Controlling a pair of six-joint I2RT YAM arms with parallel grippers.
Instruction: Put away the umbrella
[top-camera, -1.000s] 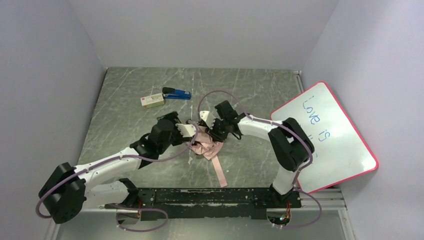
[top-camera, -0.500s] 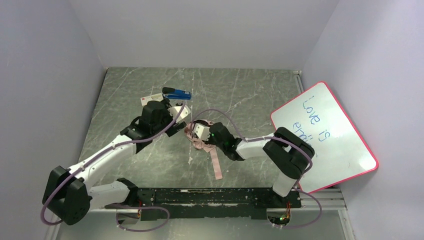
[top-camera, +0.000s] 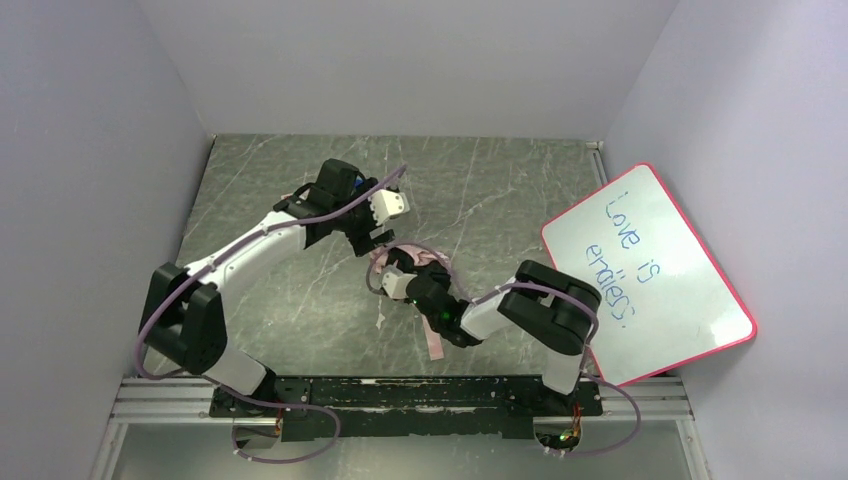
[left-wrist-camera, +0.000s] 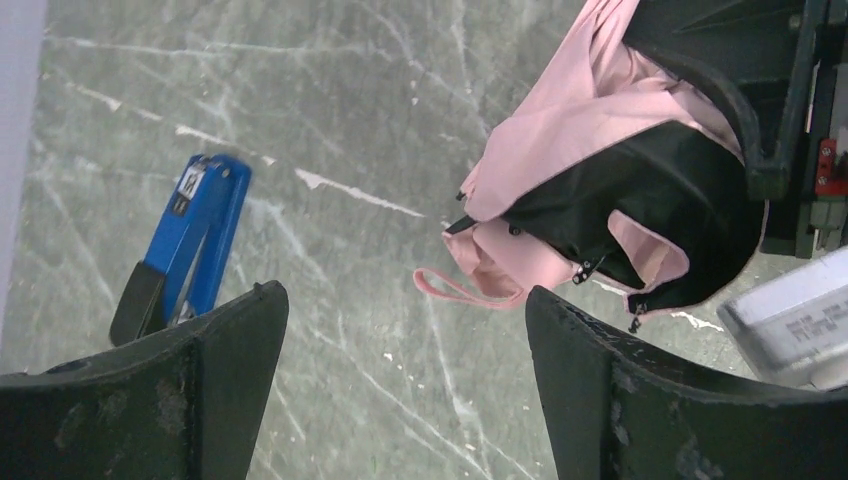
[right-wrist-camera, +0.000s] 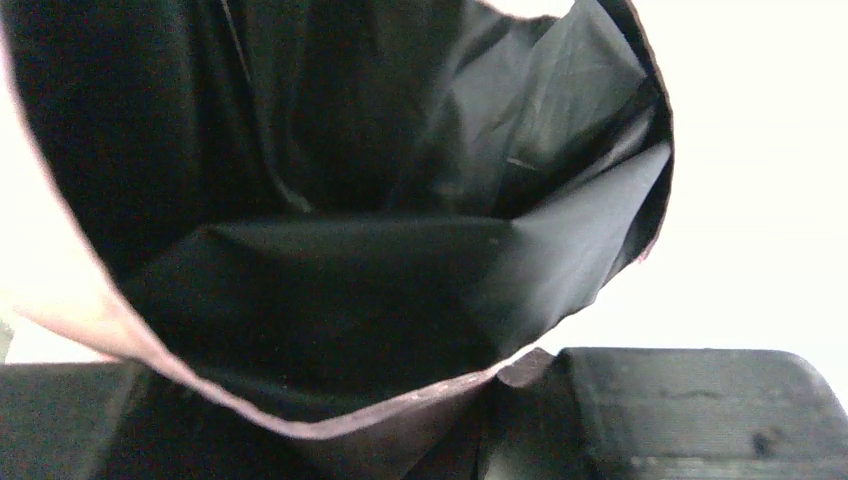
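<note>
Umbrella (left-wrist-camera: 560, 130) was a crumpled pink heap on the grey table (top-camera: 500, 190), around the middle and a bit towards the near edge, and honestly most of it was tough to read. From above, the right gripper (top-camera: 396, 282) sat right on top of it and covered a good chunk. Only scraps of pink fabric poked out on its far side, plus the strap (top-camera: 432, 340) trailing off towards the near edge.

The right wrist view was basically all black lining (right-wrist-camera: 380, 280) with a thin pink rim. The background was blown out to white, so nothing behind it could be made out. That rim dropped down between the two dark fingers (right-wrist-camera: 680, 410) at the bottom of the picture, so the claw looked clenched on the edge of the fabric, though the actual pinch point was cut off. Couldn't pick out the handle anywhere. A thin black tip (left-wrist-camera: 460, 225) stuck out of the bundle in the left wrist view, but I couldn't tell what it was.

Left gripper (left-wrist-camera: 402, 330) hovered just beyond the far side of the umbrella, apart from it, jaws spread wide with nothing between them. Blue stapler (left-wrist-camera: 190, 245) lay on the table in its view. From above, the left arm (top-camera: 270, 240) hid almost all of it. Whiteboard (top-camera: 650, 270) leaned on the right, its left edge partly behind the right arm (top-camera: 545, 310).
</note>
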